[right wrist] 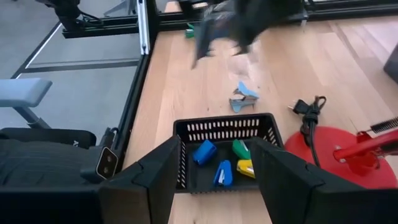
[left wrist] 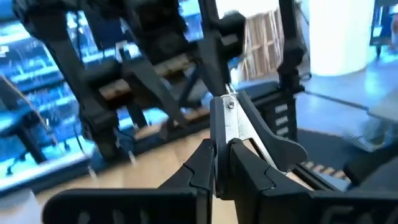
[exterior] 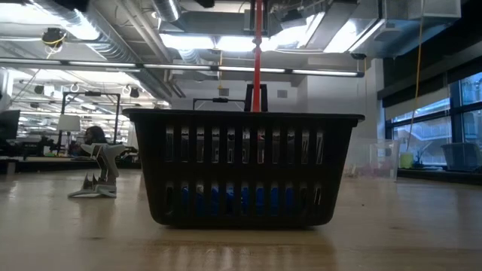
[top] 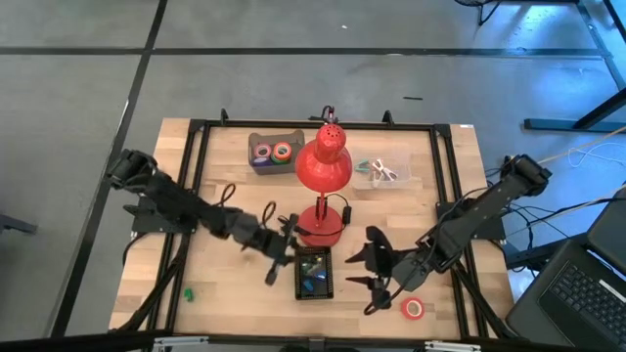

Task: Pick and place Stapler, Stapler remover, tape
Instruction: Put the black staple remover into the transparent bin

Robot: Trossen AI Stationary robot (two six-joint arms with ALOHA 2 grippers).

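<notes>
A black basket [top: 315,274] stands near the table's front edge and holds blue [right wrist: 204,152], green [right wrist: 241,149] and yellow staplers. My left gripper [top: 287,249] hovers just left of the basket, shut on a black and silver stapler remover [left wrist: 249,134]. Another stapler remover [right wrist: 244,98] lies on the table left of the basket. My right gripper [right wrist: 217,180] is open, right of the basket and pointing at it, touching nothing. A red tape roll [top: 413,309] lies flat at the front right and a green stapler [top: 188,292] at the front left. My left gripper pinches the stapler remover between its two fingers [left wrist: 199,165] at the silver metal part [left wrist: 227,130] of one end. The fingers come roughly level from the table's left. The rest of the remover sticks out beyond the fingertips, lifted clear of the table.
A red desk lamp [top: 323,166] stands mid-table, its base [top: 321,230] and cord just behind the basket. A grey box [top: 274,152] with tape rolls sits at the back, a clear container [top: 383,172] to its right. A black frame [top: 196,196] borders the tabletop.
</notes>
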